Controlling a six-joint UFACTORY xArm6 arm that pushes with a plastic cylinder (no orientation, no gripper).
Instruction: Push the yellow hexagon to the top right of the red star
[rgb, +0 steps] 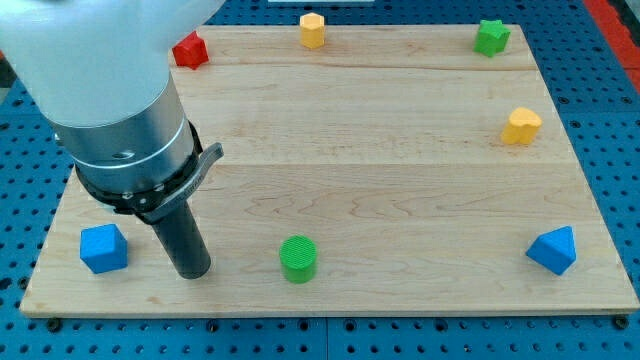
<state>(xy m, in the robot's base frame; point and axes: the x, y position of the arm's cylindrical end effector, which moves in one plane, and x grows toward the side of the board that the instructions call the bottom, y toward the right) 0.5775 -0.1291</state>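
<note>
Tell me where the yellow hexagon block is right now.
The yellow hexagon block sits at the wooden board's top edge, right of the red star block, far from my tip.

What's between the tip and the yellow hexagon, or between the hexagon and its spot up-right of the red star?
Nothing visible. My tip sits near the view's bottom left, between the blue cube and green cylinder. The board towards the yellow hexagon is bare. The hexagon already lies right of the red star, slightly higher.
</note>
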